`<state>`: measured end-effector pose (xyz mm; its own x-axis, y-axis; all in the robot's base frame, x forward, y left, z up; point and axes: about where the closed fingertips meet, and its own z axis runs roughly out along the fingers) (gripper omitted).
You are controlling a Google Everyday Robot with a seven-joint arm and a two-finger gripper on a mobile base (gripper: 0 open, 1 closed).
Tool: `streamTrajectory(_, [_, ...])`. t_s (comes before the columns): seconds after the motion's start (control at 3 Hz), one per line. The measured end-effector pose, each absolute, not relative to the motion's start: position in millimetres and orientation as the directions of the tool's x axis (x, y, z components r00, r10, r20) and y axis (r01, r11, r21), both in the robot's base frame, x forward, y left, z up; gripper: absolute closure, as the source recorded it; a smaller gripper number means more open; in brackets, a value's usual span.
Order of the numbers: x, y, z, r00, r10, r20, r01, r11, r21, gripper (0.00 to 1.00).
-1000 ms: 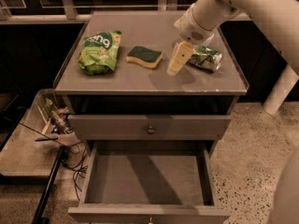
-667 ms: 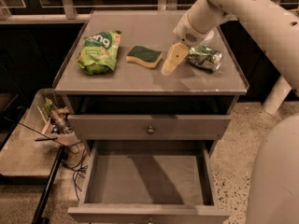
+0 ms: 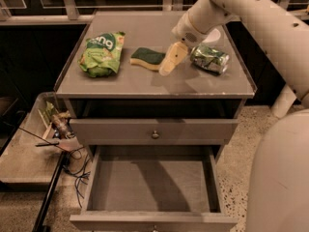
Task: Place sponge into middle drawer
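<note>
The gripper [image 3: 167, 65] hangs at the right end of the sponge [image 3: 147, 58] on the cabinet top [image 3: 145, 83], apparently lining up a grasp (open or closed: cannot tell), while the middle drawer [image 3: 149, 190] stands pulled out below to receive it

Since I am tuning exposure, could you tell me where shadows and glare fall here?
Camera view: the gripper, between the sponge and the can, throws a soft shadow on the tabletop; a dark diagonal shadow crosses the middle drawer floor; the can glints; the surroundings are dark.
</note>
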<state>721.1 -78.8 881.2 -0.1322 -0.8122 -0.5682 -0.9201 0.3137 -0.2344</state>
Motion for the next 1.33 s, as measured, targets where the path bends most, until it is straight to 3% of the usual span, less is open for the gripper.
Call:
streamTrajectory(0.67, [747.3, -22.4, 880.3, -0.124, -0.741, -0.66, -0.948, 0.285, -0.142, 0.0])
streamTrajectory(1.33, [766.8, 0.9, 870.5, -0.166, -0.756, -0.633, -0.93, 0.333, -0.154, 0.0])
